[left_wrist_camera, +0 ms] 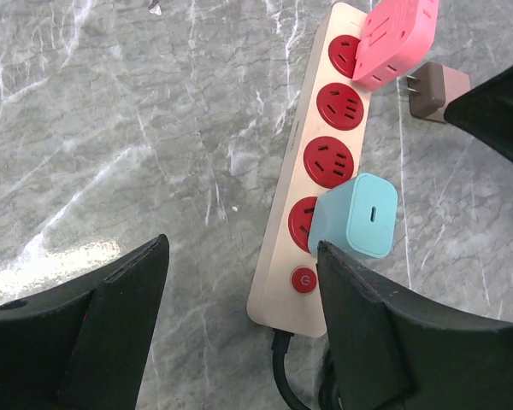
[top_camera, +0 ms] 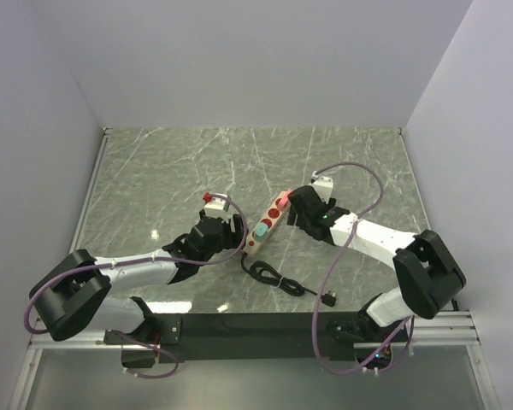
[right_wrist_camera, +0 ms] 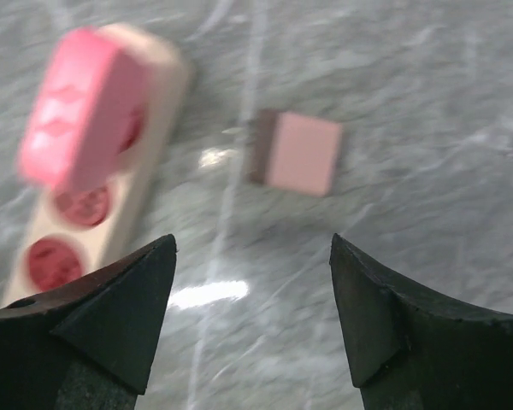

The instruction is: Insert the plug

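Note:
A beige power strip [top_camera: 258,239] with red sockets lies diagonally mid-table; it also shows in the left wrist view [left_wrist_camera: 278,256] and the right wrist view [right_wrist_camera: 158,102]. A pink adapter [left_wrist_camera: 393,38] sits in its far socket and a light blue charger [left_wrist_camera: 359,213] in the socket beside the red switch. A small brown plug [left_wrist_camera: 436,90] lies loose on the table to the right of the strip, prongs toward it; it also shows in the right wrist view [right_wrist_camera: 299,154]. My left gripper [left_wrist_camera: 239,256] is open, hovering just left of the strip's cable end. My right gripper [right_wrist_camera: 252,248] is open and empty, short of the brown plug.
The strip's black cable [top_camera: 278,278] coils toward the near edge and ends in its own plug [top_camera: 329,299]. The right arm's finger [left_wrist_camera: 496,102] reaches into the left wrist view beside the brown plug. White walls enclose the marble table [top_camera: 197,162].

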Available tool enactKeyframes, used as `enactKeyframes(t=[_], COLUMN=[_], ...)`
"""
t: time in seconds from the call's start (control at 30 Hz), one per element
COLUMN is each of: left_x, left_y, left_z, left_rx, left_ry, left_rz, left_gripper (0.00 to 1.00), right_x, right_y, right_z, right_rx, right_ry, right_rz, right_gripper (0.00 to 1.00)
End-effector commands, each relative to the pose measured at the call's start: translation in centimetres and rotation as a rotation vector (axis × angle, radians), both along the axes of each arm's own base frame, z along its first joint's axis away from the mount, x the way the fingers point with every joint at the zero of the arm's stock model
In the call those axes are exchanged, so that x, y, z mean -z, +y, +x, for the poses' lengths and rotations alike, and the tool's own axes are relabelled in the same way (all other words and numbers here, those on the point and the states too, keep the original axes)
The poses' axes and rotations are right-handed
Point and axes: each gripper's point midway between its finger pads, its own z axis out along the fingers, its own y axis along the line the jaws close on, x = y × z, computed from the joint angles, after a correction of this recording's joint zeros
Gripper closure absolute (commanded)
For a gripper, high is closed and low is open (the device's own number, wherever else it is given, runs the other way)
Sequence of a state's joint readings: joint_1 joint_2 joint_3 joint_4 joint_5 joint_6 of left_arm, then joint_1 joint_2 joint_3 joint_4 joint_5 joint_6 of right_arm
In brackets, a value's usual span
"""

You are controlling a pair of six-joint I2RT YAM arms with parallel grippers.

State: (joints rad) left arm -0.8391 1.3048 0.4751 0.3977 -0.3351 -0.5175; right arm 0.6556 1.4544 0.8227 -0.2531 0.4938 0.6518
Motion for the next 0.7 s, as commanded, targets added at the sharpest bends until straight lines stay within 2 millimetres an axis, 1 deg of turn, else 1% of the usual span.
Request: enactKeyframes(t=[0.0,0.03,0.07,0.13,0.17,0.2,0.43,0.57,0.67], left_x=[-1.8,-1.8,-1.7,-1.7,-1.7,-1.7,-0.9,-1.0,-1.1], left_y=[-0.1,-0.1,0.0,0.1,0.1,0.1,-0.1,-0.2,-0.1], left_z=[0.7,0.7,0.7,0.8,0.8,0.9,1.1,1.2,1.1], left_rx=[-0.020,-0.020,-0.025,-0.028,-0.029,-0.029,-0.027,-0.029,-0.032], left_ry=[-0.038,-0.039,-0.041,-0.041,-0.041,-0.042,-0.025,-0.026,-0.027], left_rz=[-0.039,-0.037,-0.033,-0.030,-0.030,-0.029,-0.010,-0.012,-0.013], left_gripper=[0.25,0.25,0.25,0.25,0.25,0.25,0.25,0.25,0.25], right_x=[1.7,1.8,2.6,2.6,3.0,3.0,3.9,4.5,4.5], right_y=[-2.1,-2.4,-2.5,-2.4,-2.3,-2.1,-2.0,-2.0,-1.7], right_z=[0.8,1.3,1.5,2.3,2.4,2.7,3.6,3.8,4.3], right_rx=[0.047,0.060,0.061,0.061,0.056,0.050,0.053,0.053,0.046], right_ry=[0.024,0.027,0.046,0.039,0.048,0.045,0.048,0.048,0.041], right_rz=[-0.033,-0.029,-0.037,-0.031,-0.035,-0.032,-0.035,-0.038,-0.031], right_gripper=[0.22,0.24,0.24,0.26,0.26,0.26,0.27,0.27,0.27])
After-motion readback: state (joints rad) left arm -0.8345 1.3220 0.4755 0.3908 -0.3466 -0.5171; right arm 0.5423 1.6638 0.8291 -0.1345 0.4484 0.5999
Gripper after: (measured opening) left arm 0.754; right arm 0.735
